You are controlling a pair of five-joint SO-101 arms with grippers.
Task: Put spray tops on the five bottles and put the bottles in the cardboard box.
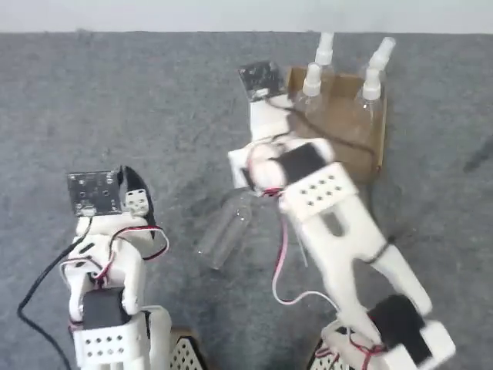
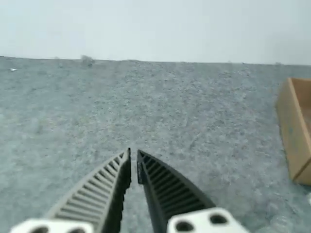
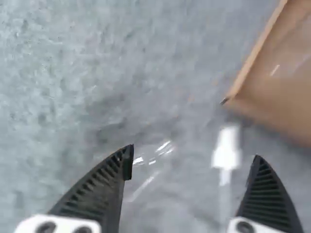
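Note:
A clear bottle [image 1: 222, 231] lies on its side on the grey carpet, just in front of the right arm's wrist. In the right wrist view my right gripper [image 3: 192, 156] stands wide open above the carpet. Between its fingers I see the clear bottle [image 3: 150, 162] and a white spray top [image 3: 226, 151] beside it; whether the top sits on the bottle I cannot tell. The cardboard box [image 1: 373, 146] at the back right holds several upright bottles with spray tops [image 1: 312, 79]. My left gripper [image 2: 133, 155] is shut and empty at the near left [image 1: 132, 196].
The box's near corner [image 3: 226, 100] lies close beyond the right gripper. The box wall [image 2: 294, 127] stands far off to the side of the left gripper. A red and white cable [image 1: 281, 262] hangs from the right arm.

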